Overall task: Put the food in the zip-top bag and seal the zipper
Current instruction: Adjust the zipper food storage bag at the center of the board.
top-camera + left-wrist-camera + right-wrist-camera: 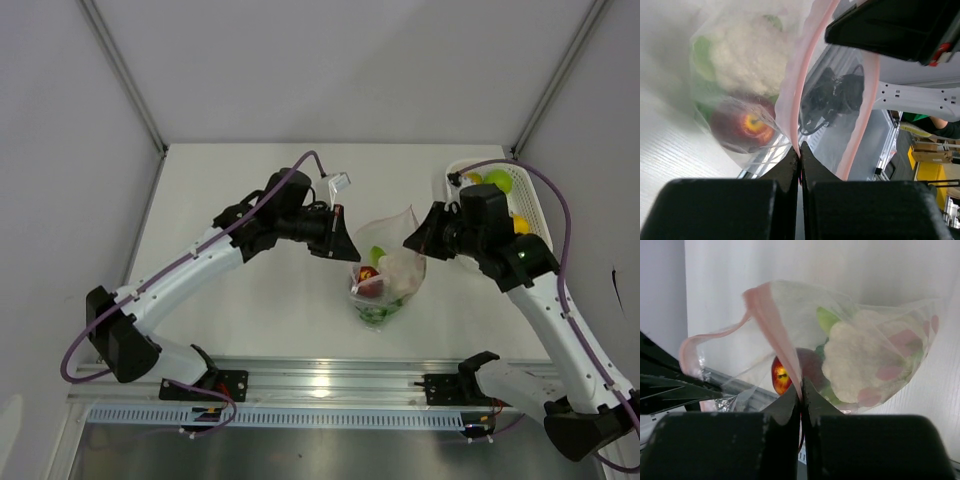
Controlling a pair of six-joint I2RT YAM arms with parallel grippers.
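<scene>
Roughly at the middle of the table (250, 300), between the two arms, the zip-top bag (392, 268) is held up by its mouth. Whether its bottom rests on the surface cannot be told. Inside lie a red apple (368, 284), a green-white cauliflower (376, 312) below it and a green piece (377, 254) above. The wrist views show the same apple (745, 127) (789, 374) pressed beside the pale cauliflower (747, 55) (860, 355).

The zipper (806, 75) is not sealed: its two pink sides stand apart and the mouth gapes between the arms. The left gripper (800, 156) has its jaws pressed together on one end of the pink strip. The right gripper (801, 392) pinches the strip (772, 327) at the opposite end, jaws together on it.

Farther right, behind the right arm, a white basket (532, 195) holds a round green fruit (497, 181) and a yellow fruit (520, 224).
</scene>
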